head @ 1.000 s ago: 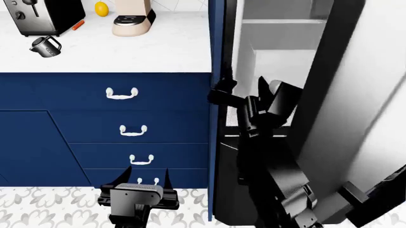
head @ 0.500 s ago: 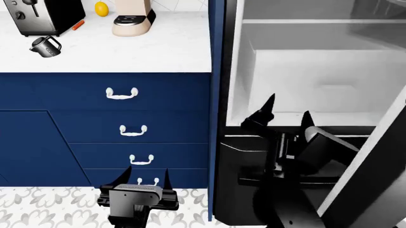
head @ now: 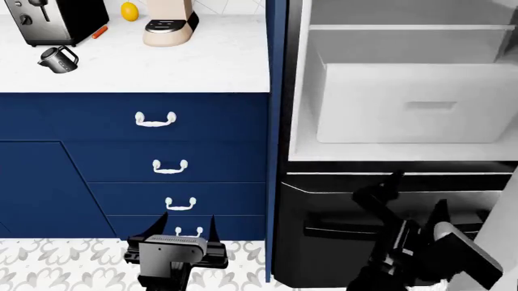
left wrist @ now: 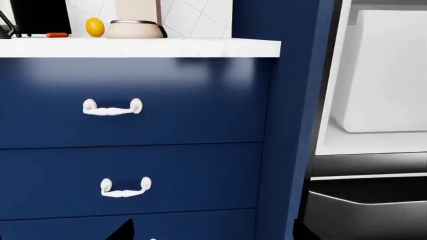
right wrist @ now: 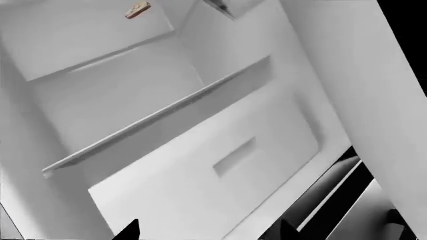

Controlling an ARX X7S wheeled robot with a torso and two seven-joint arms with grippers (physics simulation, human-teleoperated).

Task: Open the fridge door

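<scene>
The fridge door stands swung wide open; in the head view only a pale sliver of it (head: pixel 506 237) shows at the lower right, and its handle is out of view. The white fridge interior (head: pixel 301 91) is exposed, with a shelf (head: pixel 404 27) and a white bin (head: pixel 417 103). My right gripper (head: pixel 418 194) hangs open and empty, low in front of the dark freezer drawer (head: pixel 324 203). In the right wrist view the gripper (right wrist: pixel 208 232) faces the bin (right wrist: pixel 200 190). My left gripper (head: pixel 186 223) is open and empty before the navy drawers (left wrist: pixel 133 170).
A white counter (head: pixel 202 60) carries a toaster (head: pixel 53 21), a small kettle (head: pixel 58 58), a lemon (head: pixel 130 11) and a beige coffee machine (head: pixel 168 21). Navy drawers with white handles (head: pixel 155 119) sit left of the fridge. A navy side panel (head: pixel 275 139) divides them.
The fridge door has swung further open to the right, almost out of the head view. My right arm has dropped down and rightward, from the compartment opening to the freezer drawer's front. The left arm is still.
</scene>
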